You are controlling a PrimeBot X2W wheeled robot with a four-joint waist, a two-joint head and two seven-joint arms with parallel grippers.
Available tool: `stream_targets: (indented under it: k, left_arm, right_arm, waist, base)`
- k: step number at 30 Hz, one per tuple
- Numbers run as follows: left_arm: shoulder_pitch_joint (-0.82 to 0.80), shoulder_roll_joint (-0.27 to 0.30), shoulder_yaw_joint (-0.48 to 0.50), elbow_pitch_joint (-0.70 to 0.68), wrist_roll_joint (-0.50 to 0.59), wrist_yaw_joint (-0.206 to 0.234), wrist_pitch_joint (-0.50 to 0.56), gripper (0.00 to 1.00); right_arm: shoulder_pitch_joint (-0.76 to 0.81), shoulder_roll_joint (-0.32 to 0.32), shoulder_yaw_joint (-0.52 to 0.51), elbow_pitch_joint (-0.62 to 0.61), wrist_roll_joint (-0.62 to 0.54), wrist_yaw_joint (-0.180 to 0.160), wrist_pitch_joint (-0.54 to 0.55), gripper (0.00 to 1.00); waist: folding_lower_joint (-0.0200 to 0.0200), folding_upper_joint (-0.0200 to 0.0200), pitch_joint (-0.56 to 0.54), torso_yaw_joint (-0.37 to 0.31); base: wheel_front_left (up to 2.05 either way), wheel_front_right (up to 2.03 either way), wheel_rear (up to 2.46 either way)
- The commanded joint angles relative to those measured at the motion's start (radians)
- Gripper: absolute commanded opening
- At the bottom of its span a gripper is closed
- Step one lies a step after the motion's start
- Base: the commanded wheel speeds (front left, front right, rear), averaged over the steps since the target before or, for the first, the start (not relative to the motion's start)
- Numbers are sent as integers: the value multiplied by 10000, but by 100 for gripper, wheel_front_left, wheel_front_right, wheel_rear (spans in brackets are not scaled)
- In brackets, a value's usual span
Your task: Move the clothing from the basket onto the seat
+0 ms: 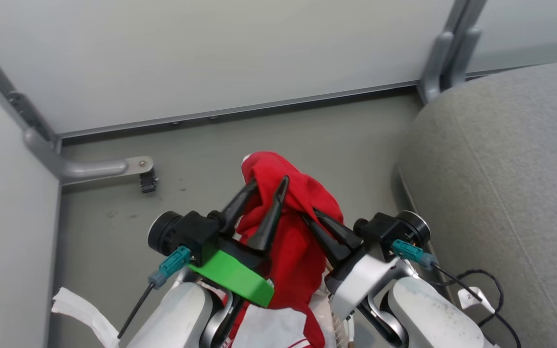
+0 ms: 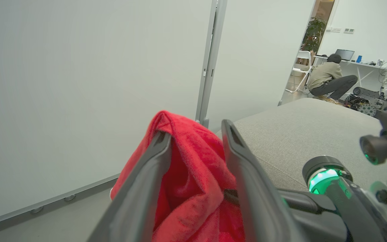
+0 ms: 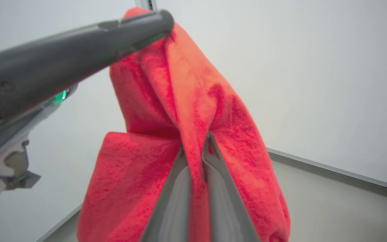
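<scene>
**Obs.** Soft, plain bright red garment (image 1: 307,193) is held up between the two arms, clear of the grey floor (image 1: 211,145). It is left of the large grey fabric-upholstered seat (image 1: 501,169) and not yet over it.

**Right tool** (image 1: 310,216): fingers together, clamped on a narrow fold of the red garment.

**Left tool** (image 1: 270,182): fingers apart. Fabric is bunched in the gap and hooked over one tip. I cannot tell whether it is squeezed at all.

**Risks (judgement).**
- The left hold looks like a hook, not a pinch. A swing right toward the seat could slide the cloth off that tip.
- All the weight would then hang on the right tool's thin fold, which might pull free and drop the garment on the floor.
- The long hanging part may drag against the seat's rounded left edge and be tugged from the grip.
- The right wrist camera's black cable (image 1: 486,285) loops just beside the right forearm, so it could snag as that arm moves across.
- Red cloth with white panels (image 1: 278,328) sits at the near edge, touching or under the red garment. If it is caught up, it could ride along and fall short.

**Hidden / unclear.**
- The basket is presumably below the forearms; I cannot make it out.
- The garment's lower hem is cut off at the near edge.
- It is unclear whether the panelled cloth is lifted or lying.
- White strip (image 1: 80,309) at near left could be liner or something else.
</scene>
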Motion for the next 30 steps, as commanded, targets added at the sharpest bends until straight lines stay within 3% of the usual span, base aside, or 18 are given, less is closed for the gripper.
stream_targets:
  k: [1,10,17,24,30]
  left_arm:
    - [162,41,108,-14,103,-25,-2,100]
    - [324,183,363,-26,510,-25,-1,100]
    - [307,171,323,133,578,-25,1,100]
    - [114,316,227,182,586,-25,1,100]
    - [-294,584,-58,273,632,-26,1,100]
  right_arm:
    - [271,-43,-102,-154,22,-13,-24,0]
    - [933,-132,-479,-867,58,-13,-25,0]
    - [1196,-179,-975,-1119,-3,-12,-25,0]
    - [836,-382,-1489,-1298,-98,-12,-25,0]
    - [-351,-1002,-1715,-1222,-295,-14,-25,0]
  waist:
    - [1,0,39,-804]
    - [1,0,248,-3257]
    - [1,0,340,-4554]
    - [1,0,805,-5095]
    - [1,0,1631,-4980]
  base:
    - [0,0,0]
    - [0,0,0]
    - [0,0,0]
    - [0,0,0]
    - [0,0,0]
